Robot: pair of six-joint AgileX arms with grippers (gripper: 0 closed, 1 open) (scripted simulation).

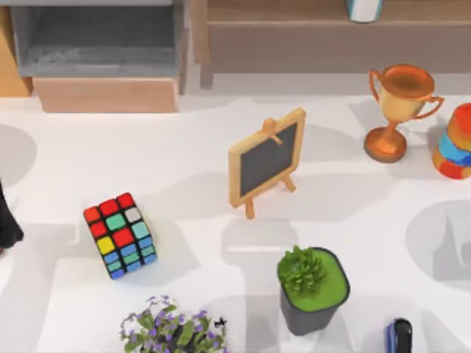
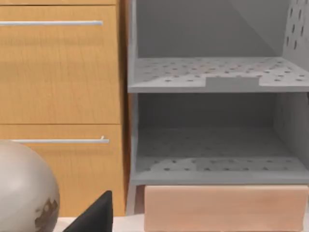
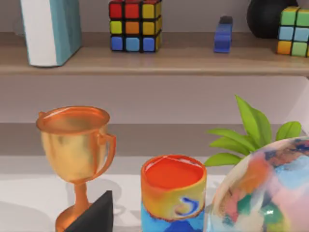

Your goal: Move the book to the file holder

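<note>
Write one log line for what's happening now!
book: upright on wooden shelf | file holder: no book inside | left arm: table's left edge | step: not started

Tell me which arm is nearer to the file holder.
Left. The left arm sits at the table's left edge, on the file holder's side, its wrist view facing it closely. The right arm's wrist view faces the trophy at the far right.

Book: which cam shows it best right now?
Right wrist view. The book stands upright on the wooden shelf, teal cover and white page edges both plain, apart from the cube beside it. The top view catches a cropped sliver of it at the far edge.
</note>
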